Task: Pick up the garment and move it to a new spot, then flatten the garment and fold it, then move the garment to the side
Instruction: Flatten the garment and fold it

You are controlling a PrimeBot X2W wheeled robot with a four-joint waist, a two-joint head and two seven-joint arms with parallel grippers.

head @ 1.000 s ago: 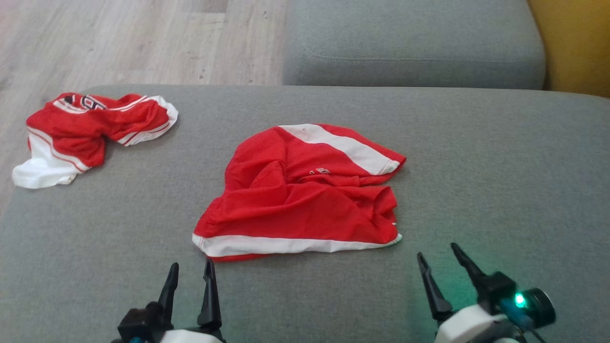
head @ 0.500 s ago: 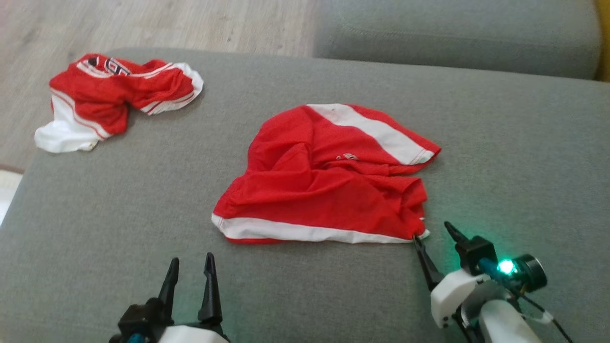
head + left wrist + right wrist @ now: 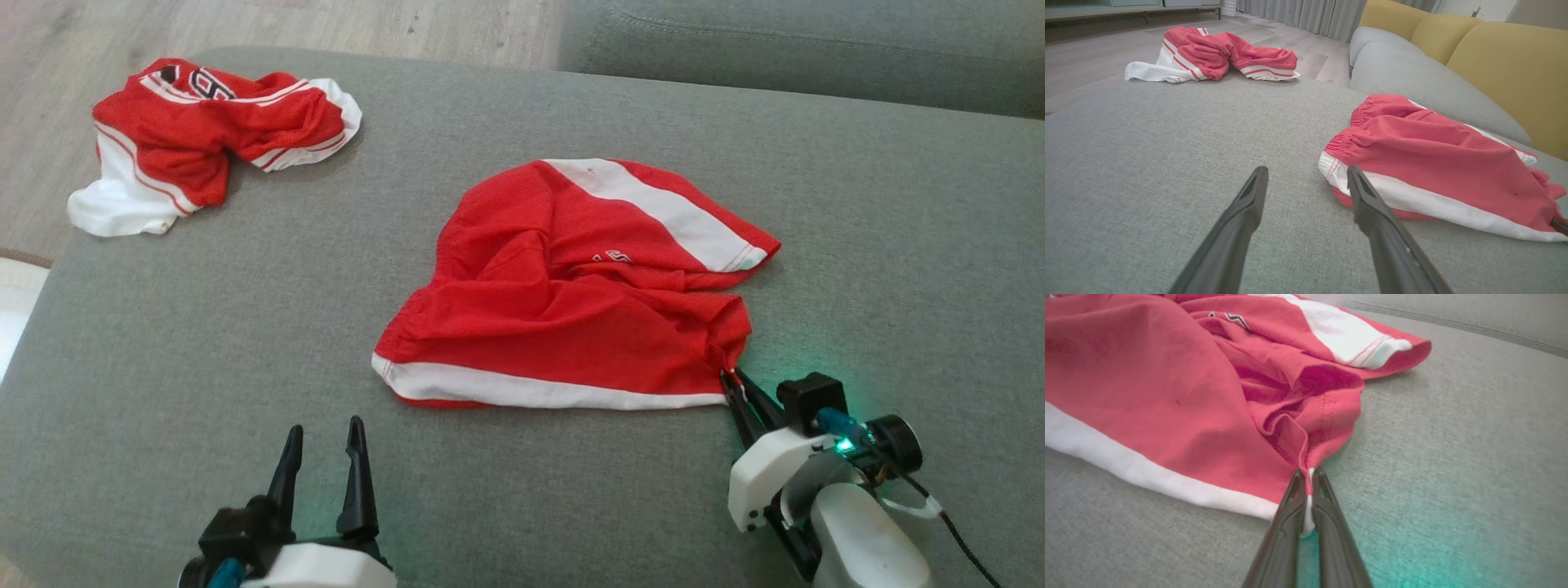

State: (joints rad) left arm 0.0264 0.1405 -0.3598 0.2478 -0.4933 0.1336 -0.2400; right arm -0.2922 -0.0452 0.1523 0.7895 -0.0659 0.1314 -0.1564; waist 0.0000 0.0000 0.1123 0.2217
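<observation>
The garment [image 3: 571, 302], red shorts with white side bands, lies crumpled in the middle of the grey cushion [image 3: 204, 343]. My right gripper [image 3: 729, 380] is shut on its near right corner, and the right wrist view shows a fold of the garment [image 3: 1167, 396] pinched between the tips of the right gripper [image 3: 1308, 473]. My left gripper [image 3: 322, 433] stands open over bare cushion, short of the white hem. In the left wrist view the left gripper [image 3: 1306, 173] has the garment [image 3: 1433, 163] to the right of its fingers, untouched.
A second red and white garment [image 3: 196, 131] lies bunched at the cushion's far left corner, partly over the edge. A grey sofa seat [image 3: 800, 49] runs along the back, with yellow back cushions [image 3: 1506, 61]. Wooden floor [image 3: 245, 24] lies beyond.
My right gripper moved forward to the garment's near right corner and closed on it. The head camera tilted, shifting the whole picture. The left gripper stayed open and moved only slightly.
</observation>
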